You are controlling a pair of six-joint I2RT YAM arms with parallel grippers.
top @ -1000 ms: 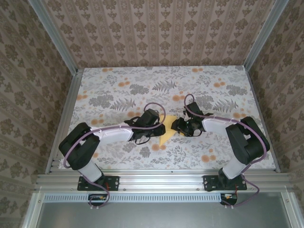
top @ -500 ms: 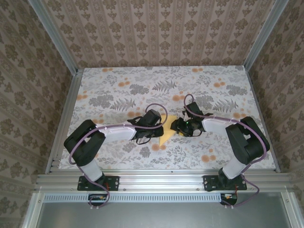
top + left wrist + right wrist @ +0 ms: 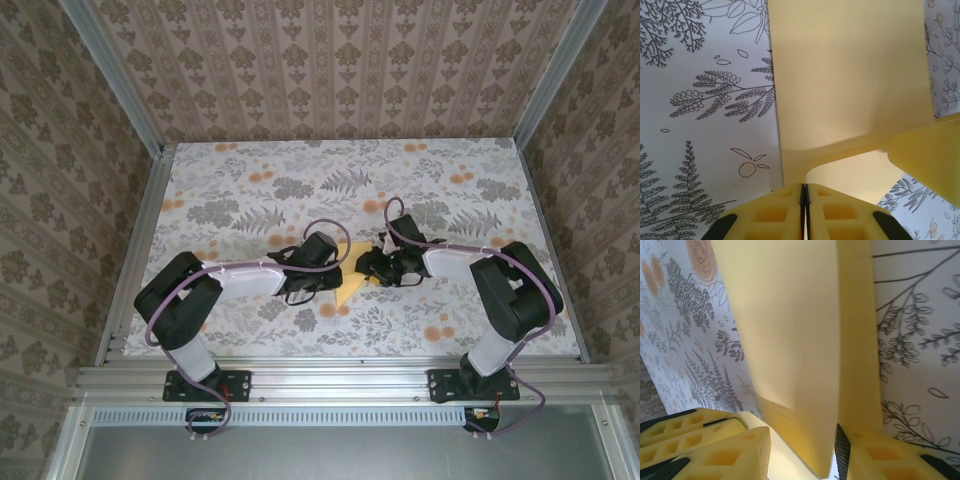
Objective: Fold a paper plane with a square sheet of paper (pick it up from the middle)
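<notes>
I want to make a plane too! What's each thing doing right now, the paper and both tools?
square sheet of paper: bent, one edge lifted off the table.
left tool: shut, pinching the paper's edge.
right tool: open, paper between its fingers.

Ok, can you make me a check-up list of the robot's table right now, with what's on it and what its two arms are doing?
Surface: table covered in a print of grey leaves and orange flowers.
Job's things: yellow sheet of paper near the table's middle between the two arms, curved and partly folded; no finished plane yet.
Clutter: nothing seen.
Grippers: left gripper has its jaws shut on the sheet's edge; right gripper has its jaws apart with the sheet between them.
Cables: purple cables loop above each arm's wrist.
Surroundings: wallpapered walls on three sides; metal frame rail along the near edge.
</notes>
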